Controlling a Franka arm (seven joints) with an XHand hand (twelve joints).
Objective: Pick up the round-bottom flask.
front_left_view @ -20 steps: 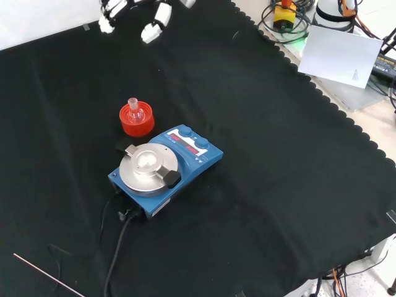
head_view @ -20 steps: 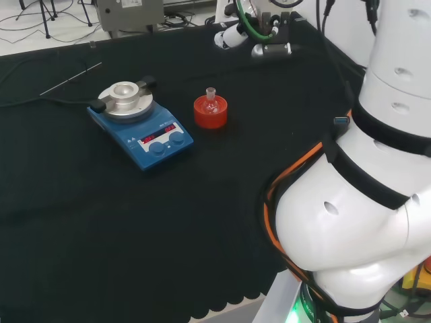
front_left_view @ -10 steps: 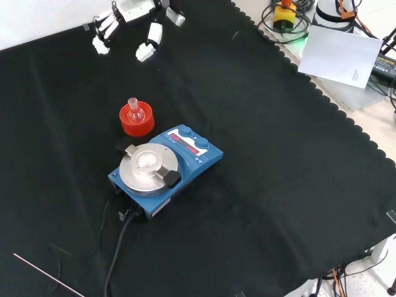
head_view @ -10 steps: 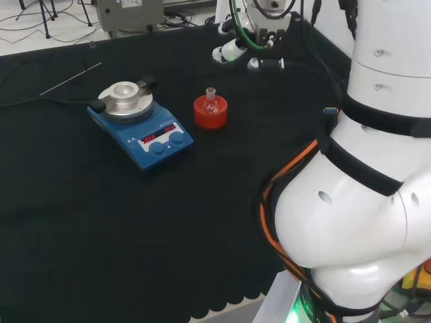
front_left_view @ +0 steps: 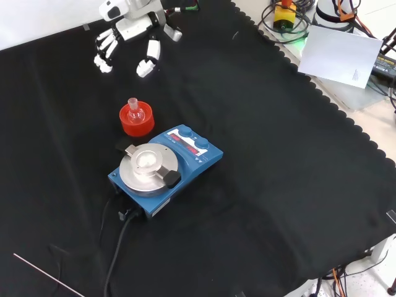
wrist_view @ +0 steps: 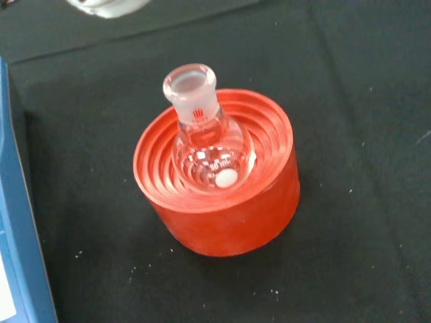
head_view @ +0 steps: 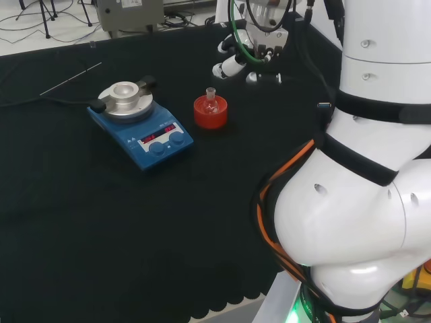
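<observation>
Look at the black and white hand [front_left_view: 133,28]: in the front view it has come down from the top edge and now hangs closer to the small clear glass round-bottom flask [front_left_view: 135,111] than it did a moment ago. In the head view the hand [head_view: 236,59] has also slid nearer, and it sits just up and to the right of the flask [head_view: 211,98]. That tells you the arm is on its way, but the grab has not begun. The fingers [front_left_view: 103,51] hang spread and mostly straight, so the hand is open and holds nothing

The flask stands upright in a red ribbed ring stand [front_left_view: 137,122] on the worktop with its black cloth [front_left_view: 278,173]. In the front view it is just above and left of the blue stirrer box with the round silver metal plate [front_left_view: 162,167], close to it but not touching

Up close, the flask [wrist_view: 202,138] is smooth and shiny, with a short neck, an open thick rim and a round belly. A small white bit lies at the bottom inside it. The stand [wrist_view: 219,202] looks soft and rubbery, with ring steps that cup the belly. Only the neck sticks up, so you will likely need to pinch there. Smooth glass may slip, I think
</observation>
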